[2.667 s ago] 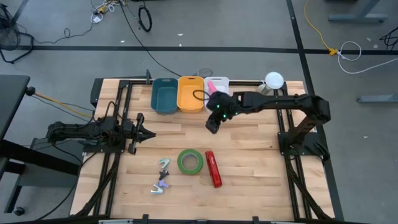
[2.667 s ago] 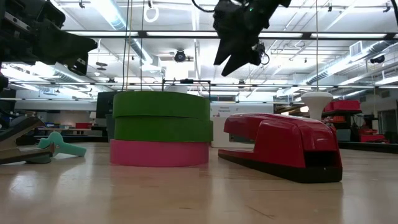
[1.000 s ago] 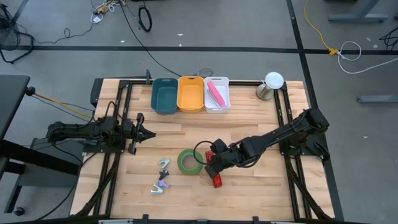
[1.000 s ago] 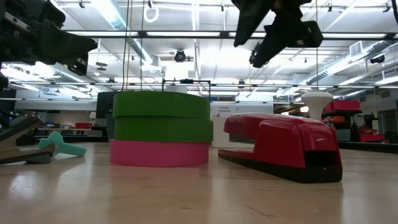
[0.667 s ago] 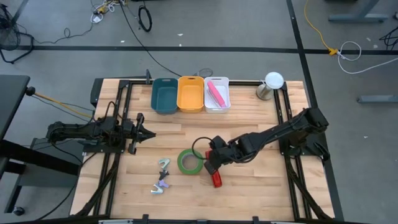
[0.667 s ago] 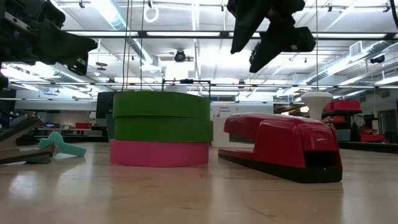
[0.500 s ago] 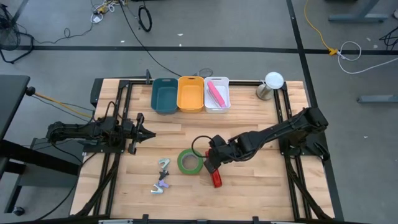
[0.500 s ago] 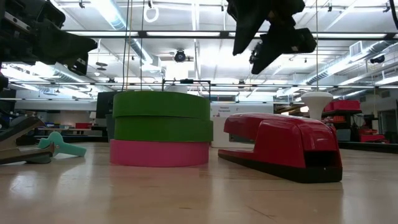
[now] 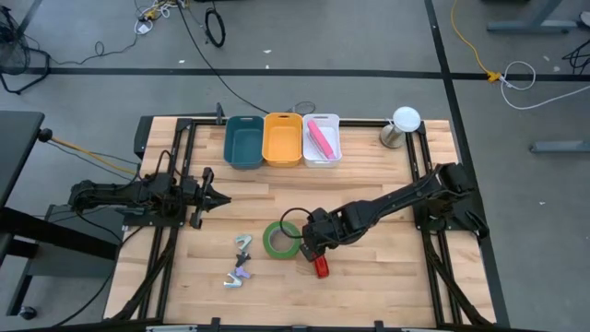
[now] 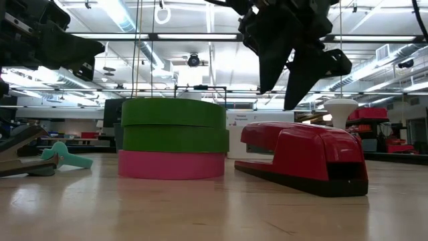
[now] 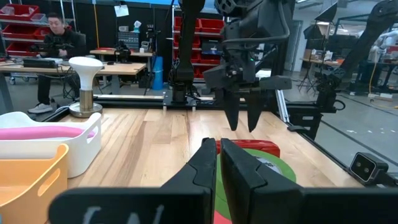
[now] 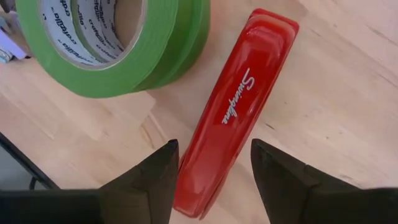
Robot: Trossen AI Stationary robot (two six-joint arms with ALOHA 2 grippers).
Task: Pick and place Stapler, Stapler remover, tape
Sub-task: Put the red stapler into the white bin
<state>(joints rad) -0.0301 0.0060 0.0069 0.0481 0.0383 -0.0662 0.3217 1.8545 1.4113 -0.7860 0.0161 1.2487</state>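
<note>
We see our right gripper (image 12: 214,163) poised directly over the red stapler (image 12: 233,118), its two dark fingers (image 12: 149,177) spread apart so that one stands on either side of the stapler's body; in the right wrist view the glossy red top with its white script runs up between them. From the low view the fingers hang just above the stapler (image 10: 301,157) and have not closed on it, and nothing is held. From above, the right gripper (image 9: 318,242) covers most of the stapler (image 9: 322,267), leaving only its near end showing.

Just beside the stapler lies the tape (image 12: 112,43), a green roll lying flat on the wooden table (image 9: 369,277) with its wide centre hole facing up. In the low view the tape (image 10: 174,127) is two green rolls stacked on a pink one. Further along, past the tape (image 9: 280,239), sit the staple removers (image 9: 241,258), a small cluster of pale and purple pieces near the table's front edge.

Our left gripper (image 9: 214,198) waits well apart at the left side of the table, its fingers (image 11: 214,165) pressed together and empty.

At the far edge stand three bins in a row: a teal bin (image 9: 244,141), an orange bin (image 9: 282,139) and a white bin (image 9: 322,140) holding a pink object (image 9: 320,138). A white lamp-like stand (image 9: 403,123) is at the far right corner.
</note>
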